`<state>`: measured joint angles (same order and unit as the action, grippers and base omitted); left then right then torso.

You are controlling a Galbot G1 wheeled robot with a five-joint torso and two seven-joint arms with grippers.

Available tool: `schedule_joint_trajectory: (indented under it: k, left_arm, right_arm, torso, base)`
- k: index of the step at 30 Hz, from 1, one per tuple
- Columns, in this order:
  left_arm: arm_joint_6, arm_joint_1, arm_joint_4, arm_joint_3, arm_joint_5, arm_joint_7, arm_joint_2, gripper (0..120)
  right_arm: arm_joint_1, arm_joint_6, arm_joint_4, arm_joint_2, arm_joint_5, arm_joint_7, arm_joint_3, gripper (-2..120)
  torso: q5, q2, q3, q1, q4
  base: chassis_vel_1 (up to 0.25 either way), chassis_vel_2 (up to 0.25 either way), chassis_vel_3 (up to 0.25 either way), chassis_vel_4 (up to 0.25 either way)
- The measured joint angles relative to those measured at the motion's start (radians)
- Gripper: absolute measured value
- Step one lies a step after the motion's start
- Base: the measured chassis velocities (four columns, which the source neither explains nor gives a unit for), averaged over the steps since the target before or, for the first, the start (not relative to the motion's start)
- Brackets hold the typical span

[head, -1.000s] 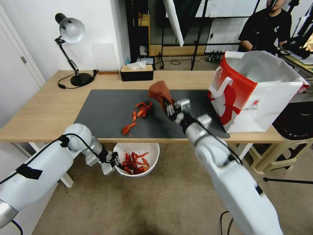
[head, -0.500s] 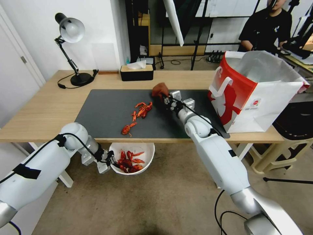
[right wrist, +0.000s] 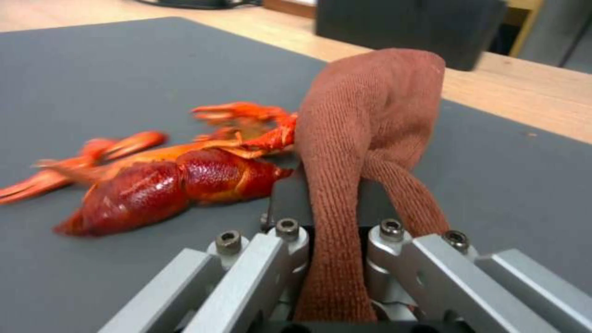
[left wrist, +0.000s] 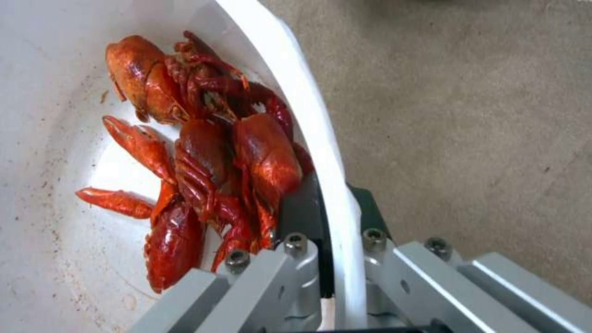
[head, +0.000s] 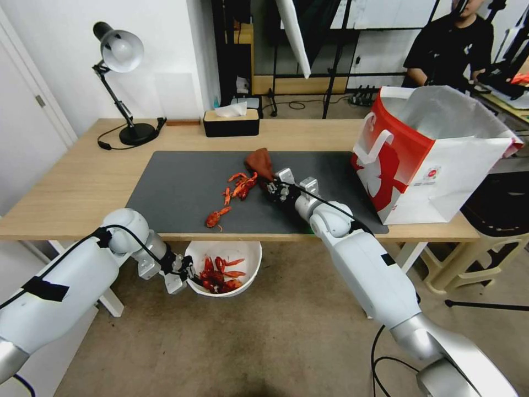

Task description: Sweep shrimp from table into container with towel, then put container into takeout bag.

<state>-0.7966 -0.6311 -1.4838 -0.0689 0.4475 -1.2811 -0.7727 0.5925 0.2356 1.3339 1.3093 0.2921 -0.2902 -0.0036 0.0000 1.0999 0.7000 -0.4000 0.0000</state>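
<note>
A few shrimp lie on the dark mat of the table, with one more near the mat's front edge. My right gripper is shut on the rust-brown towel, which rests on the mat right beside the shrimp. Below the table's front edge, my left gripper is shut on the rim of the white container, which holds several shrimp. The red and white takeout bag stands open at the table's right end.
A black tissue box and a desk lamp stand at the back of the table. A beige stool sits on the floor to the right. A person stands behind the bag.
My right gripper has lowered the towel from above the mat and drawn it leftward, down onto the mat beside the shrimp. The left gripper has shifted the container slightly left.
</note>
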Motion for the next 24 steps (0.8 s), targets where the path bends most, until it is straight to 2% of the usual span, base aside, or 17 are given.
schedule_joint_trajectory:
  k: [13, 21, 24]
  left_arm:
    - [0.003, 0.004, -0.001, 0.004, -0.019, -0.002, 0.021, 0]
    - [0.003, -0.001, -0.001, 0.020, -0.029, -0.001, 0.037, 0]
    - [0.002, -0.008, 0.000, 0.032, -0.031, 0.001, 0.046, 0]
  right_arm:
    - [0.008, -0.033, 0.014, -0.030, 0.008, -0.087, -0.032, 4]
    - [-0.003, -0.051, 0.002, -0.044, 0.017, -0.172, -0.055, 4]
    - [-0.013, -0.068, -0.013, -0.049, 0.017, -0.233, -0.062, 4]
  torso:
    - [0.0001, 0.000, 0.000, 0.000, 0.0000]
    - [0.0000, 0.000, 0.000, 0.000, 0.0000]
    - [0.0000, 0.000, 0.000, 0.000, 0.0000]
  base:
    - [0.000, 0.000, 0.000, 0.000]
    - [0.000, 0.000, 0.000, 0.000]
    - [0.000, 0.000, 0.000, 0.000]
